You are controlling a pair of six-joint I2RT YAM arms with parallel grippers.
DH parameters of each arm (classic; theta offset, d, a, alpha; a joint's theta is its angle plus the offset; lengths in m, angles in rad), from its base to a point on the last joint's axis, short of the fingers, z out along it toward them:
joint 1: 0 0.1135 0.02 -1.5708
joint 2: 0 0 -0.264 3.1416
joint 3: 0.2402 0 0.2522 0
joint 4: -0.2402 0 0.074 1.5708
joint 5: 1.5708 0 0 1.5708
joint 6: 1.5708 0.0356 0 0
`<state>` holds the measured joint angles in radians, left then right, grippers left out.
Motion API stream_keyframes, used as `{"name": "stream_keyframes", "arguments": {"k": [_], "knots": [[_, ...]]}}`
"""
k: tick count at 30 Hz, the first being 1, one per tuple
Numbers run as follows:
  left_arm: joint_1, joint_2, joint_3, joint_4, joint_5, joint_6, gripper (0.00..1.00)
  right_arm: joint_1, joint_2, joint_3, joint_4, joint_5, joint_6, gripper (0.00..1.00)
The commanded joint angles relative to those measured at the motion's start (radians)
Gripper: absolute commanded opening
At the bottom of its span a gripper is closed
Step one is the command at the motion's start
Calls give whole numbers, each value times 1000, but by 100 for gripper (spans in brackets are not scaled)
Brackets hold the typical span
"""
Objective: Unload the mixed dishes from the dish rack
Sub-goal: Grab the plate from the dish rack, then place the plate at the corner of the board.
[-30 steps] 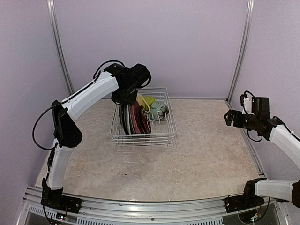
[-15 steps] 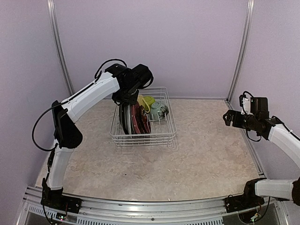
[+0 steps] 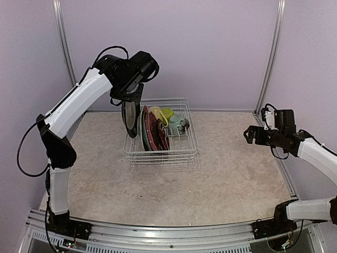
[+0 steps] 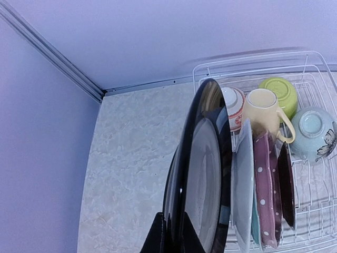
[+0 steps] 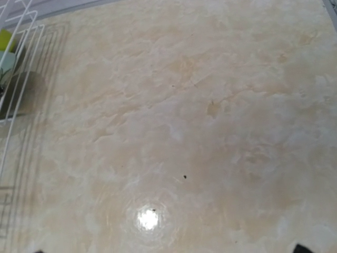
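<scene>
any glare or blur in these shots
Right wrist: a bright glare spot on the table, slightly soft focus. Left wrist: the dark plate, close to the lens, carries glossy reflections. Top external: even light, faint shadow beside the dish rack.

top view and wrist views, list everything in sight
black plate: 1, black, held over rack's left end
pale plate: 1, grey-blue, on edge in rack
dotted plate: 1, pink, on edge in rack
dark red plate: 1, dark red, on edge in rack
patterned bowl: 1, white-red, rack's far side
mug: 1, pale yellow, rack's far side
lime bowl: 1, lime green, rack's far side
pale bowl: 1, blue-green, rack's right side
dish rack: 1, white wire, table's far middle
table: 1, beige marbled, under rack
left gripper: 1, black, shut on black plate
right gripper: 1, black, open, right of rack
</scene>
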<state>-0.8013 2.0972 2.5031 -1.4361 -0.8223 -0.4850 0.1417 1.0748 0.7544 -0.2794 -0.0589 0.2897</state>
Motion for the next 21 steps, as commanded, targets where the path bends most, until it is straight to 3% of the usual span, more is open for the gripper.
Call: {"name": "stream_keyframes", "arguments": {"k": [1, 13, 21], "knots": [[-18, -69, 25, -64, -38, -4, 0, 17, 8, 17, 4, 26, 12, 100], [19, -154, 3, -138, -97, -30, 0, 42, 33, 28, 11, 28, 20, 100], [163, -359, -222, 44, 93, -10, 0, 68, 59, 43, 11, 41, 27, 100]]}}
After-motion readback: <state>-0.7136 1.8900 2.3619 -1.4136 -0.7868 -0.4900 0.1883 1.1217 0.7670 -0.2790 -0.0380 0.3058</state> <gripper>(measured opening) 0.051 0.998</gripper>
